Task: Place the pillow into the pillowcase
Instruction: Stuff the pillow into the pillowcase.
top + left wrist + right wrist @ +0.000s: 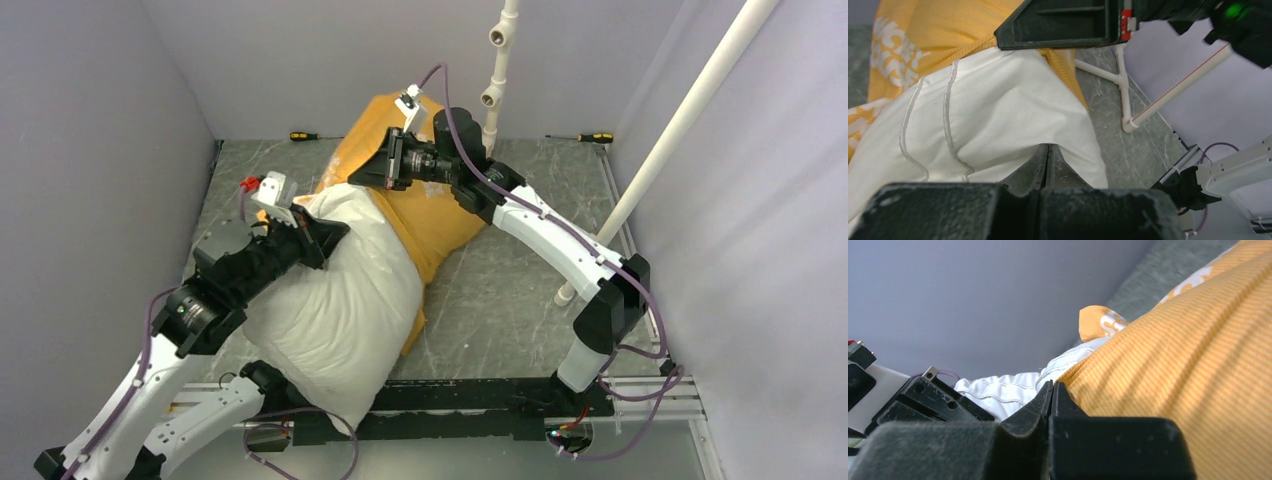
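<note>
Step in hand: insertion, partly complete. The pillow point(340, 300) lies diagonally on the worktop point(510, 290), its near end toward the left arm's base and its far end inside the mouth of the pillowcase point(432, 222). The pillowcase extends from there toward the far wall. I judge that well over half of the white body is not yet covered. The left gripper point(322, 234) is fully closed, and its tips press into the top of the pillow close to the pillowcase opening. The left wrist view shows white fabric creased around the tips, but I cannot tell whether any cloth is nipped between the jaws. The right gripper point(356, 179) is also fully closed and sits on the orange fabric just beyond the opening. In the right wrist view its tips meet the line where orange overlaps white, and I cannot confirm a hold on the hem. Next move, in my judgement: secure a definite pinch on the upper hem with the right gripper and draw it toward the near edge, while the left gripper pushes the pillow further in. The plump filling is likely to bunch at the mouth, so I would advance in short strokes and keep the opening spread.
</note>
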Motion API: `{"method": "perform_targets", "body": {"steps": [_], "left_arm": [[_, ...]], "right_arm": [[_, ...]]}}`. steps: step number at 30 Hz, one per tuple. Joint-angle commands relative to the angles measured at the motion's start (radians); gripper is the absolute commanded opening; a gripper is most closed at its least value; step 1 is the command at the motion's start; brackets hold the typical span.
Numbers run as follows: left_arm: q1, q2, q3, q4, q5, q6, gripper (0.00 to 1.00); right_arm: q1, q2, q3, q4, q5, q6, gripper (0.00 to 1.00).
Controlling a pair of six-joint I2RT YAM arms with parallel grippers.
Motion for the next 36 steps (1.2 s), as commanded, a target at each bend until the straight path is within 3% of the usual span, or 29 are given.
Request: {"method": "perform_targets", "body": {"steps": [1,5,10,12,16,19,24,30,36], "left_arm": [[0.002,0.004,0.096,0.026,-0.096,0.090,0.00],[0.002,0.049,0.073,0.003,-0.060,0.088,0.00],[0.002,0.068,-0.089,0.058,-0.051,0.034,0.00],[0.003,0.065,-0.151,0.089,-0.043,0.012,0.00],[-0.003,0.078,-0.241,0.146,-0.005,-0.041,0.00],[-0.014,0.091,-0.276,0.169,-0.003,-0.063,0.00],[-0.043,0.106,-0.286,0.188,-0.016,-0.072,0.00],[-0.075,0.112,-0.295,0.182,-0.030,-0.093,0.00],[-0.104,0.105,-0.297,0.167,-0.057,-0.094,0.00]], "right_arm": [[0.037,-0.124,-0.062,0.447,-0.156,0.116,0.00],[0.037,-0.206,-0.244,0.341,-0.057,0.018,0.00],[0.037,-0.348,-0.497,0.287,0.078,-0.023,0.04],[0.039,-0.409,-0.541,0.235,0.122,-0.054,0.24],[0.039,-0.489,-0.550,0.129,0.226,-0.108,0.73],[0.041,-0.503,-0.504,0.055,0.275,-0.170,0.86],[0.079,-0.425,-0.383,-0.044,0.353,-0.299,0.88],[0.169,-0.258,-0.227,-0.085,0.524,-0.439,0.81],[0.259,-0.114,-0.089,-0.167,0.783,-0.536,0.78]]}}
